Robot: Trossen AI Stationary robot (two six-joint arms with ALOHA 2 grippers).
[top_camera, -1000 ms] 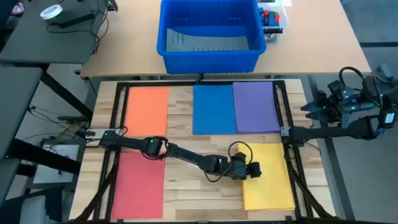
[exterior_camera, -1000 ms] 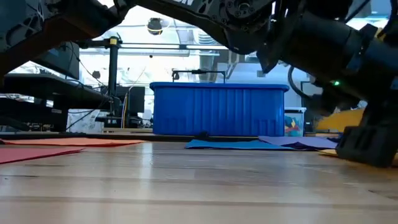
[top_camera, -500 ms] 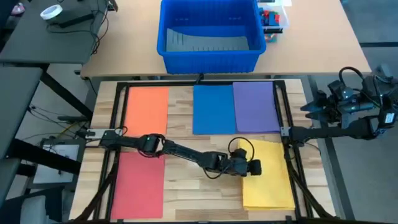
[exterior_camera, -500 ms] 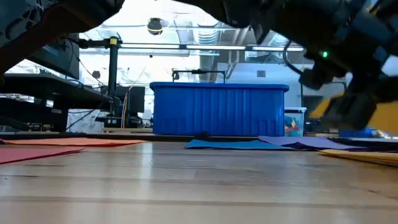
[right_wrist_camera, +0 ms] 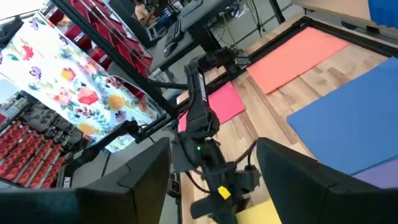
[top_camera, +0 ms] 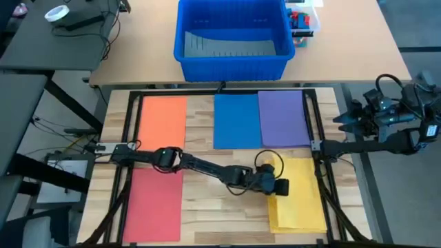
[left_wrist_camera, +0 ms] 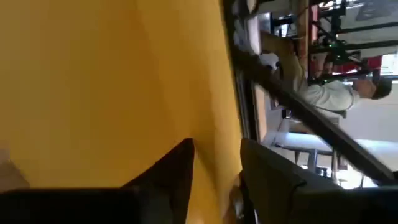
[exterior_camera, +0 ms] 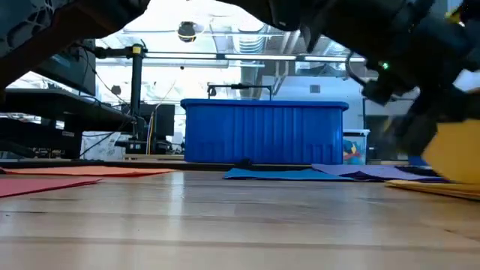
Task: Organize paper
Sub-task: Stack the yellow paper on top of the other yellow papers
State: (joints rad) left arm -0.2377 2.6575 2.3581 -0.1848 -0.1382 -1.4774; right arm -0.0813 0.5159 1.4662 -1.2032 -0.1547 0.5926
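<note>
Five flat paper sheets: orange [top_camera: 162, 121], red [top_camera: 153, 204], blue [top_camera: 236, 121], purple [top_camera: 283, 118], yellow [top_camera: 301, 200]. Left gripper [top_camera: 279, 187] is open at the yellow sheet's lifted edge. Right gripper [top_camera: 346, 116] waits aside, spread open.

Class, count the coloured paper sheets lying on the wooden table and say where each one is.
5 colours show: orange sheet far left, red sheet near left, blue sheet far centre, purple sheet beside it, partly overlapping, yellow sheet near right at the left gripper. More sheets may be stacked underneath.
</note>
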